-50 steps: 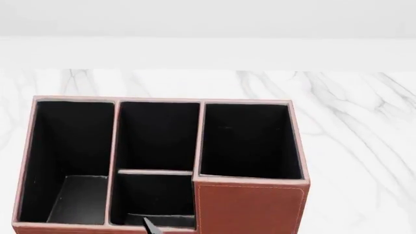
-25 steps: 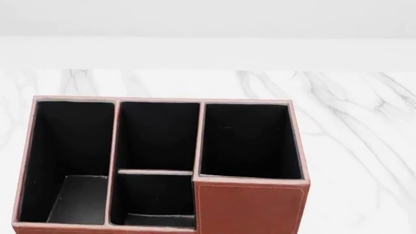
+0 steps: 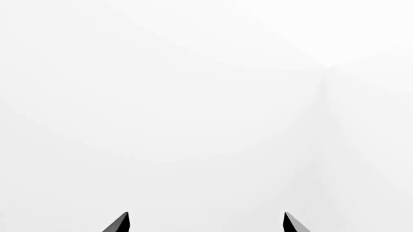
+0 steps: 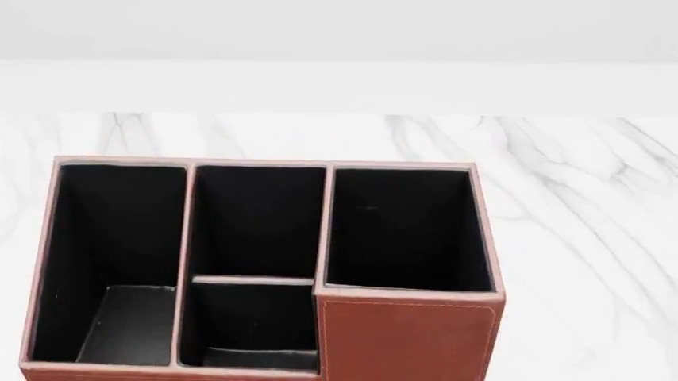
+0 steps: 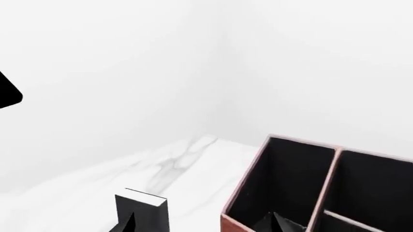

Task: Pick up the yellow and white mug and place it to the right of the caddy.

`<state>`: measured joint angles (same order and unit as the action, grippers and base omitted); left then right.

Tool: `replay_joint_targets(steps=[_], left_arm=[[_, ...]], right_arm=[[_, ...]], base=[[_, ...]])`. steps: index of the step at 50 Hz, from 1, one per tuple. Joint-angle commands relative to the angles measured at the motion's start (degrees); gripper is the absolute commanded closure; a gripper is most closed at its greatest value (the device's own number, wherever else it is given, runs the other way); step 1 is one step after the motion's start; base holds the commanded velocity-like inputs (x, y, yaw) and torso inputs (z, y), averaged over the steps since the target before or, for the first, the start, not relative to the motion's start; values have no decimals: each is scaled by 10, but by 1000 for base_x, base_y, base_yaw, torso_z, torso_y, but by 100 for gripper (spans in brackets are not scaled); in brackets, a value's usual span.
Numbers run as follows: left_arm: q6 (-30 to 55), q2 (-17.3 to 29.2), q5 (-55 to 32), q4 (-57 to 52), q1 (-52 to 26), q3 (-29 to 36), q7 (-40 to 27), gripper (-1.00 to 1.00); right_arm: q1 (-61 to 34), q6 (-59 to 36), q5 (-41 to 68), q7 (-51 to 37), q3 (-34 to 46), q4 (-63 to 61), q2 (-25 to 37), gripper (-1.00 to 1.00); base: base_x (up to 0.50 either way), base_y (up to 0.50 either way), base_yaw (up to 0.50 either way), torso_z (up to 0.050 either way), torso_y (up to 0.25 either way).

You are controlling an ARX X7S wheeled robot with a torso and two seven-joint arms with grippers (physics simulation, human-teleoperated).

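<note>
Marble table (image 4: 593,238) bears the caddy (image 4: 408,337) — left gripper (image 3: 205,223) gapes wide (empty), right gripper (image 5: 203,223) likewise.

Neither arm shows up from the head cam right now, and all you get is the left claw (image 3: 206,223) with its two dark tips spread wide apart, plus the right claw (image 5: 205,223) with tips parted too, holding nothing.

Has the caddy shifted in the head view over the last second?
No. The caddy sits at the same spot against the marble table veins and the back edge.
</note>
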<state>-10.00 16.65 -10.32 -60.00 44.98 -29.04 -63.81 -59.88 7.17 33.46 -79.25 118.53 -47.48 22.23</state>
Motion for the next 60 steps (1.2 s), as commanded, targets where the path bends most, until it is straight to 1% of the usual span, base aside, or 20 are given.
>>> replay_joint_targets(steps=[1, 9, 19, 24, 29, 47, 60], left_arm=[[1, 4, -3, 0, 0, 0, -4, -100], [0, -1, -3, 0, 0, -2, 2, -100], [4, 10, 2, 0, 0, 6, -8, -100], [2, 4, 0, 0, 0, 2, -2, -100], [7, 18, 2, 0, 0, 9, -16, -100], [12, 31, 0, 0, 0, 13, -28, -100], [8, 21, -1, 0, 0, 8, -18, -100]], right_arm=[[19, -4, 2, 13, 3, 14, -16, -100], [32, -20, -3, 12, 9, 14, -28, -100], [56, -12, -2, 21, 8, 40, -32, -100], [67, -6, 2, 32, 10, 58, -37, -100], [83, 0, 6, 46, 14, 81, -45, -100], [117, 26, 24, 90, 16, 147, -52, -100], [132, 40, 39, 112, 10, 183, -49, -100]], base=[[0, 0, 0, 0, 0], [0, 0, 0, 0, 0], [0, 0, 0, 0, 0], [0, 0, 0, 0, 0], [0, 0, 0, 0, 0], [0, 0, 0, 0, 0], [0, 0, 0, 0, 0]])
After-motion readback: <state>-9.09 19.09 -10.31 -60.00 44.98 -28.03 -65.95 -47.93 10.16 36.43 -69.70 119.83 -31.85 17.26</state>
